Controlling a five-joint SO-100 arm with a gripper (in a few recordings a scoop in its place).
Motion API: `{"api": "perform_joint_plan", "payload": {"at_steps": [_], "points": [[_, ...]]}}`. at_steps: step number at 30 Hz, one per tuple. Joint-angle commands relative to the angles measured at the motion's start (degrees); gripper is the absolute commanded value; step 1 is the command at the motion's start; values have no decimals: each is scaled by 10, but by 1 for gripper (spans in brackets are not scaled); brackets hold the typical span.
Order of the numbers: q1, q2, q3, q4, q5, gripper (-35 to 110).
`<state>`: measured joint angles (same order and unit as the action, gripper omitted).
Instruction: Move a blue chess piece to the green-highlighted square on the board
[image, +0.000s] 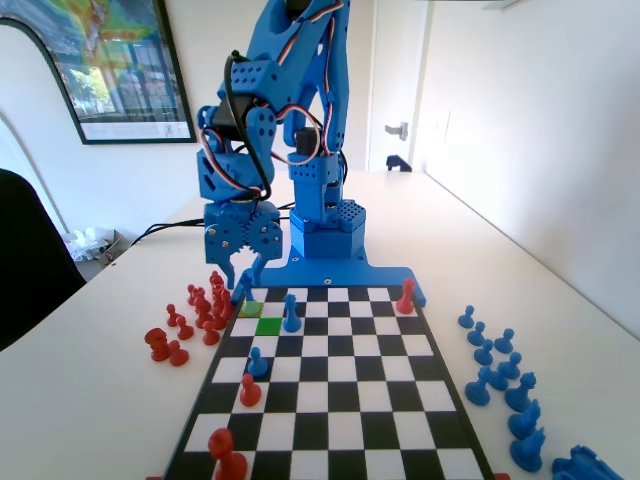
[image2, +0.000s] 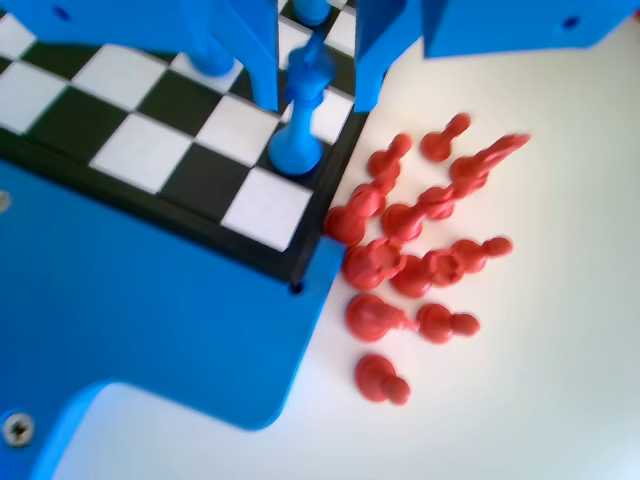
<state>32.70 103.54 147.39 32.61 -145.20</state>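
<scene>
My gripper (image: 240, 270) hangs slightly open over the far-left corner of the board (image: 330, 400) in the fixed view. In the wrist view its jaws straddle a slim blue piece (image2: 303, 110) with a pointed top, and there is a gap on each side. That piece (image: 243, 290) stands on the yellow-green square (image: 252, 308). The bright green square (image: 268, 325) lies bare one row nearer the camera, beside a taller blue piece (image: 290, 315). A short round-headed blue pawn (image: 257, 362) stands further down the board's left side.
Several red pieces (image: 205, 305) (image2: 410, 260) lie in a heap off the board right beside the gripper. Red pieces (image: 405, 295) (image: 250, 390) (image: 228, 455) stand on the board. Several spare blue pieces (image: 500, 370) stand on the table to the right.
</scene>
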Motion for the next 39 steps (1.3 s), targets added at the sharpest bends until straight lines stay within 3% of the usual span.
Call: {"api": "perform_joint_plan", "payload": {"at_steps": [1, 16, 21, 30, 39], "points": [[5, 10, 3, -1, -4, 11], [14, 10, 35, -40, -43, 1], [3, 10, -13, 42, -24, 1], [-75, -4, -152, 204, 97, 1], [-93, -19, -128, 138, 120, 1]]}}
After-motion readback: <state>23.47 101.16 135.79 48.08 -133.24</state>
